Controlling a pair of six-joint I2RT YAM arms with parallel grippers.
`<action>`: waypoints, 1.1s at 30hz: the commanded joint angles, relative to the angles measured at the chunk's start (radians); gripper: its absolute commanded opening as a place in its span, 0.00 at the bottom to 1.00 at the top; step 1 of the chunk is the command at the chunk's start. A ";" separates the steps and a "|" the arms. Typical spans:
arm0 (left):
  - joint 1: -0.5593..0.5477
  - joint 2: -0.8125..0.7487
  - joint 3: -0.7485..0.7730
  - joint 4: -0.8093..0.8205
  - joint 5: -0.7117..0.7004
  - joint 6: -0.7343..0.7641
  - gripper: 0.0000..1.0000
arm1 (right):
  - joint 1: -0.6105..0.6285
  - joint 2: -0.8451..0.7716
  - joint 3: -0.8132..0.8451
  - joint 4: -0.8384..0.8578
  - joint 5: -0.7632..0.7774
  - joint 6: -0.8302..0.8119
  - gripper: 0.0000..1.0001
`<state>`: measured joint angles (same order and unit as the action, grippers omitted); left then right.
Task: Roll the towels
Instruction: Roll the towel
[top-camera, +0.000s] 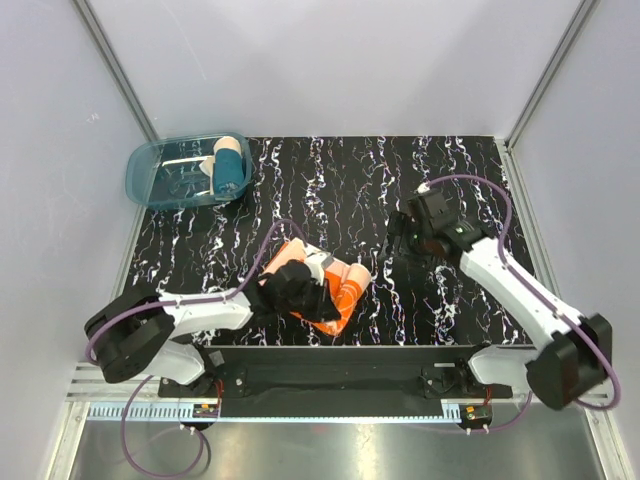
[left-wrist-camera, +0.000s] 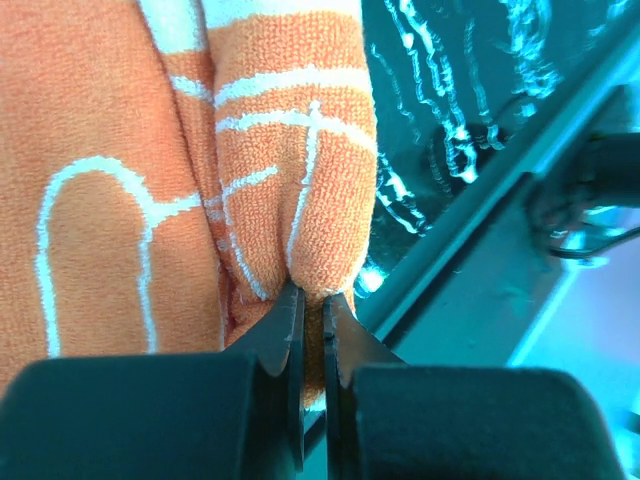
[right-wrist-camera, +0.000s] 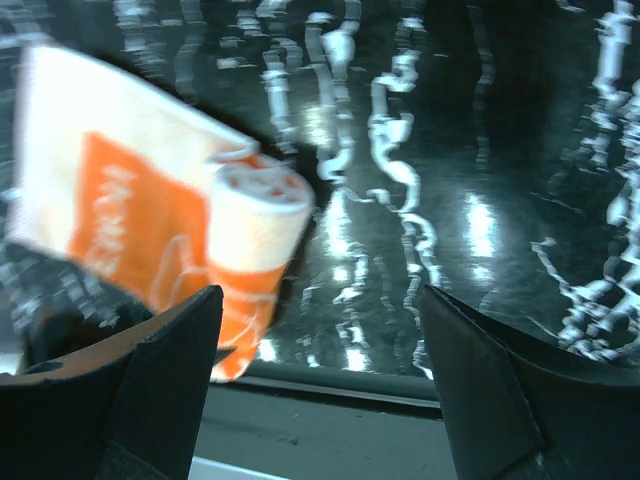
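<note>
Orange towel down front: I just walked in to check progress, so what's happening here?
The left tool is shut on the rolled end of the orange towel, which lies partly rolled near the front edge of the black table. The right tool is open and holds nothing, hovering over the table to the towel's right. One rolled towel sits in the blue bin at the far left corner.

A translucent blue tub (top-camera: 160, 180) sits at the far left corner of the black, white-veined table (top-camera: 350, 190).
</note>
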<state>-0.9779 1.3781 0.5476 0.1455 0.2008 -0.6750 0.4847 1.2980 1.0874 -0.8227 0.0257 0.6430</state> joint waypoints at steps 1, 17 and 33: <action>0.082 -0.005 -0.044 0.175 0.254 -0.096 0.00 | 0.006 -0.109 -0.087 0.153 -0.155 -0.019 0.87; 0.288 0.305 -0.236 0.895 0.552 -0.555 0.00 | 0.072 -0.134 -0.547 0.848 -0.465 0.196 0.88; 0.395 0.320 -0.192 0.629 0.581 -0.482 0.00 | 0.152 0.058 -0.635 1.094 -0.397 0.247 0.80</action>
<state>-0.5930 1.6787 0.3374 0.8276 0.7761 -1.2003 0.6277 1.3430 0.4587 0.1837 -0.4007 0.8768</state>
